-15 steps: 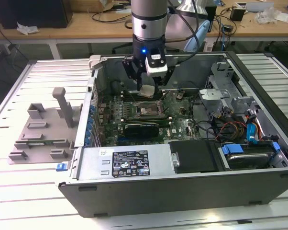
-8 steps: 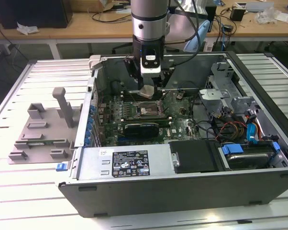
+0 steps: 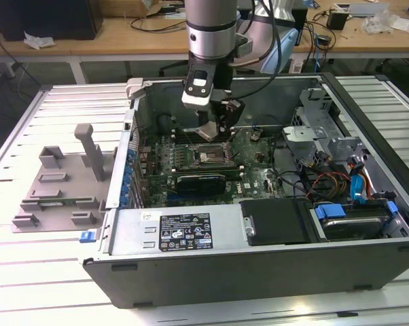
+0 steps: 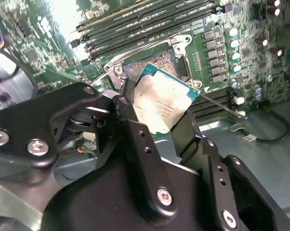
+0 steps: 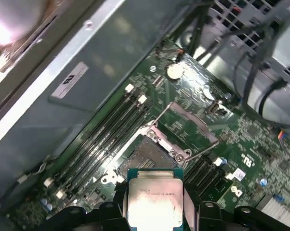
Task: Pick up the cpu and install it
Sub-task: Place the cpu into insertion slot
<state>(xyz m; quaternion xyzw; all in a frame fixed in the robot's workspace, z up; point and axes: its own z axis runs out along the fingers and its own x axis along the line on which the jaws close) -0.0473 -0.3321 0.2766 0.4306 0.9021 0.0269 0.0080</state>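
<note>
A ribbed metal desk (image 3: 28, 272) carries an open computer case (image 3: 259, 272) lying on its side, with a grey plastic tray (image 3: 55, 190) of upright posts beside it on the exterior view's left. A black-and-white sticker (image 3: 184, 231) full of small print sits on the case's near edge; a pale label (image 5: 70, 81) is stuck to an inner wall. The arm (image 3: 211, 27) reaches down into the case over the green motherboard (image 3: 252, 170). Its gripper (image 4: 154, 113) has black fingers (image 4: 135, 139) clamped on two opposite edges of the cpu (image 4: 159, 106) – a flat square, so no long axis. The pale silver top, with faint lines of print, faces the wrist cameras in both wrist views (image 5: 154, 202). The cpu hangs just above the open socket (image 5: 147, 154) – apart from it, and tilted in the exterior view (image 3: 211, 130).
</note>
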